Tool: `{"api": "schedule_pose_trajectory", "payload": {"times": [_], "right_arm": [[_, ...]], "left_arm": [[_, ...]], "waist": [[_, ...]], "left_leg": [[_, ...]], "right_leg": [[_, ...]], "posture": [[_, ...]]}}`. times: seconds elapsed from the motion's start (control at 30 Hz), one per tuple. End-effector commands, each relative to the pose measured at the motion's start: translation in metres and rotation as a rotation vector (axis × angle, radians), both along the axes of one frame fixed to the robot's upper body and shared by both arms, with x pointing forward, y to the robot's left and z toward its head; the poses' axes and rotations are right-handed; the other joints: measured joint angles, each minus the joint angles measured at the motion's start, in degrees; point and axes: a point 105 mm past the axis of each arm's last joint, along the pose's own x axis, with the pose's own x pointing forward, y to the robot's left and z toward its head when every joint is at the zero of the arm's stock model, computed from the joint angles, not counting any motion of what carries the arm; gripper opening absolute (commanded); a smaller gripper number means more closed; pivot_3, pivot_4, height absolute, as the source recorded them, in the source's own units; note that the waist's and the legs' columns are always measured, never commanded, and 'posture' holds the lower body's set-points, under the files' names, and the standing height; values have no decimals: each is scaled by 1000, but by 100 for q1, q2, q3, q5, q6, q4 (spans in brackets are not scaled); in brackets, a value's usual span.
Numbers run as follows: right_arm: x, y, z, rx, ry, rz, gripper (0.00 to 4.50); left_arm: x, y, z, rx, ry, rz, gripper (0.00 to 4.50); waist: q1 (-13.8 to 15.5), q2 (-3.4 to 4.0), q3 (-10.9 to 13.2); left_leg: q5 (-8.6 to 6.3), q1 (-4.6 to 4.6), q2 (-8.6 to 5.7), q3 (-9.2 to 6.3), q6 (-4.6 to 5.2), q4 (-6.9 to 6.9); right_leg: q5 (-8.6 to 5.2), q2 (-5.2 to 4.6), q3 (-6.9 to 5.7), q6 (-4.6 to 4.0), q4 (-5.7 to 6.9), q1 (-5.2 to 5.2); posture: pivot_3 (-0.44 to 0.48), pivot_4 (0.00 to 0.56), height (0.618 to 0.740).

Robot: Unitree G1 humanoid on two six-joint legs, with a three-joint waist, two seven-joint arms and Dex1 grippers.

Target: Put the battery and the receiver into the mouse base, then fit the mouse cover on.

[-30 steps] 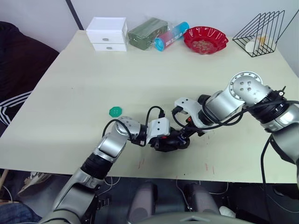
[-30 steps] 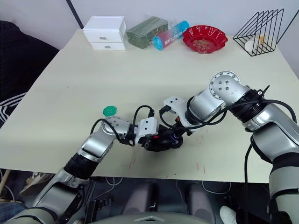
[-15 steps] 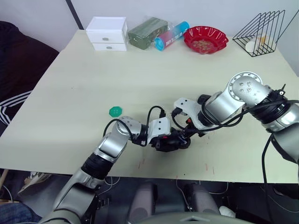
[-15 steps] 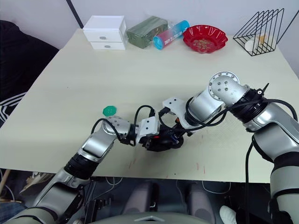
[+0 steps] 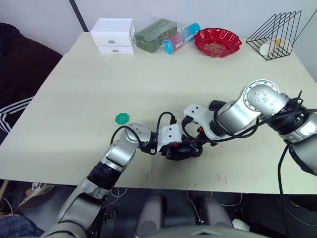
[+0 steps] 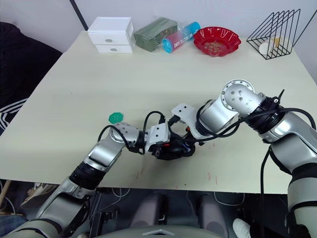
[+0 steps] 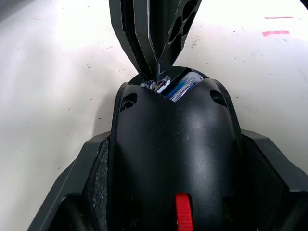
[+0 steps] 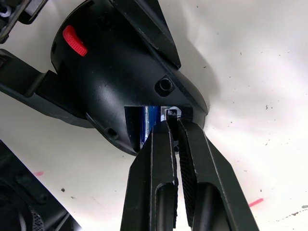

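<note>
Now my left gripper (image 7: 168, 211) clamps the mouse base (image 8: 120, 82) while my right gripper (image 8: 174, 126), nearly closed on the small receiver (image 8: 170, 112), must push it straight into its slot beside the battery (image 8: 148, 122).

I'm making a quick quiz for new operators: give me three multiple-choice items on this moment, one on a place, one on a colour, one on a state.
1. Where does the mouse base sit?
A. near the table's front edge, between the two end effectors
B. beside the white drawers
C. in the red bowl

2. What colour is the small disc on the table?
A. yellow
B. green
C. white

3. How is the right end effector?
A. wide open above the table
B. shut, tips at the base's open compartment
C. holding the disc

Answers: 1 A, the head views show it there, held by the left end effector. 2 B, it is green. 3 B, the right wrist view shows fingers together at the opening.
</note>
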Motion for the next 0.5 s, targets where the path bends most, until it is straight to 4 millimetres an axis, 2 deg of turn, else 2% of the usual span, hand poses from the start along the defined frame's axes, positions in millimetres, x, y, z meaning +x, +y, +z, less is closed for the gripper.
{"api": "schedule_pose_trajectory", "payload": {"times": [0.03, 0.5], "right_arm": [[3, -8, -3, -5, 12, -39, 0], [3, -5, -12, 17, -2, -77, 0]], "left_arm": [[-7, -3, -9, 28, 23, -30, 3044], [-6, -1, -7, 29, 19, -15, 3044]], "waist": [[0, 0, 0], [-19, -1, -1]], "left_leg": [[0, 0, 0, 0, 0, 0], [0, 8, 1, 2, 0, 0]], "right_leg": [[0, 0, 0, 0, 0, 0], [0, 2, 3, 0, 3, 4]], "posture": [[0, 150, 740], [0, 150, 740]]}}
